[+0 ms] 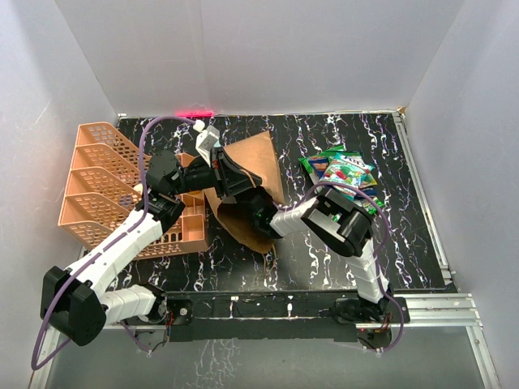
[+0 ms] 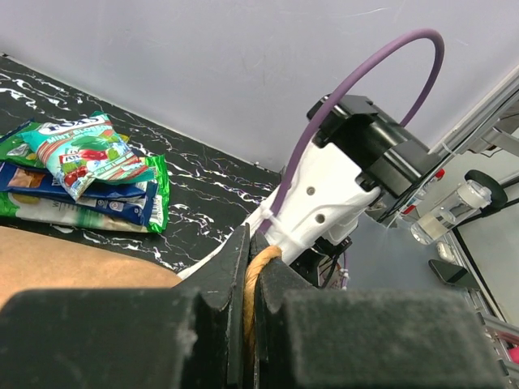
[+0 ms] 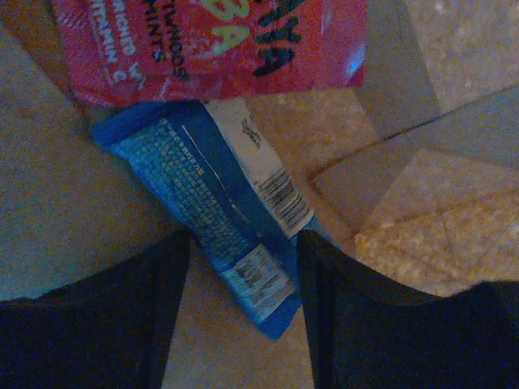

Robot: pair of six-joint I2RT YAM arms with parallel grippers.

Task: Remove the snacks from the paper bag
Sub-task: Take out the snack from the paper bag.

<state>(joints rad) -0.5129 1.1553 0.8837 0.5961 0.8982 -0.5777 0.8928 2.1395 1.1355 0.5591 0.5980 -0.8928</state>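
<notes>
The brown paper bag (image 1: 253, 166) lies on its side mid-table, mouth toward the arms. My left gripper (image 2: 250, 247) is shut on the bag's twisted paper handle (image 2: 256, 279), holding it up. My right gripper (image 3: 243, 275) is inside the bag, hidden by the paper in the top view, and is open. The lower end of a blue snack packet (image 3: 207, 198) lies between its fingers, close to the right finger (image 3: 357, 324). A pink-red packet (image 3: 211, 44) lies just beyond it on the bag's floor (image 3: 422, 203). Several green and blue snacks (image 1: 345, 172) are piled on the table right of the bag.
An orange lattice organizer (image 1: 109, 186) stands at the left, close behind my left arm. The snack pile (image 2: 89, 170) shows in the left wrist view, past the bag's side (image 2: 73, 267). White walls enclose the black marbled table (image 1: 405, 243).
</notes>
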